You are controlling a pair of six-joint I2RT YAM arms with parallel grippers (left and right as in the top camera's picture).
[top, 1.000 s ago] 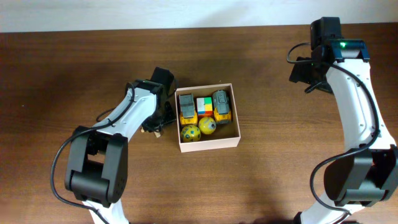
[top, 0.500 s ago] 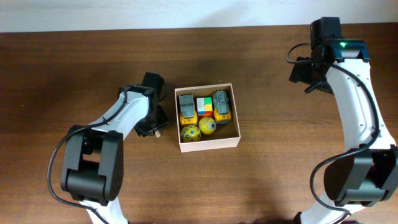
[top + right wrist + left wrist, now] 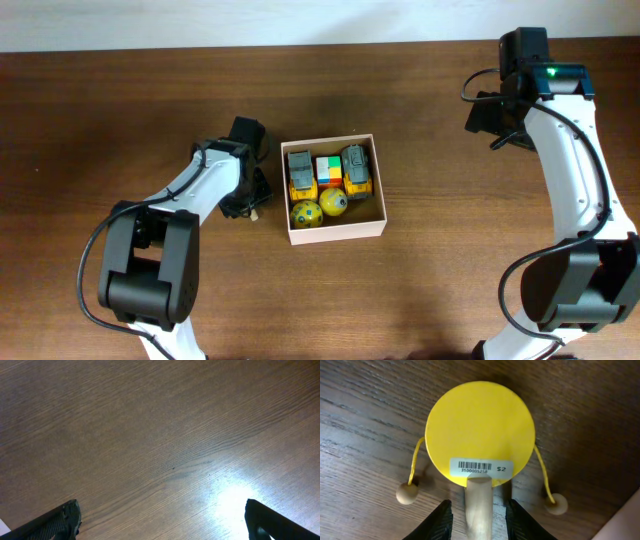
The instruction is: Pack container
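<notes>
The container (image 3: 336, 233) is a shallow square box with white walls in the middle of the table. It holds two yellow toy trucks (image 3: 300, 172), a coloured cube (image 3: 327, 170) and two yellow balls (image 3: 306, 213). Just left of it my left gripper (image 3: 252, 205) hangs low over the table. In the left wrist view a yellow drum toy (image 3: 480, 432) lies flat, its wooden handle (image 3: 479, 491) between my left gripper's (image 3: 479, 505) jaws, which stand open with a gap on each side. My right gripper (image 3: 162, 520) is wide open over bare wood, far to the right.
Two wooden beads (image 3: 407, 493) (image 3: 556, 504) on yellow strings lie either side of the drum. A pale corner of the container (image 3: 626, 524) shows at the lower right of the left wrist view. The right arm (image 3: 560, 150) stands along the table's right side.
The left arm swung a little left, away from the container's wall, then held still. The right arm and the toys in the container have not moved.
</notes>
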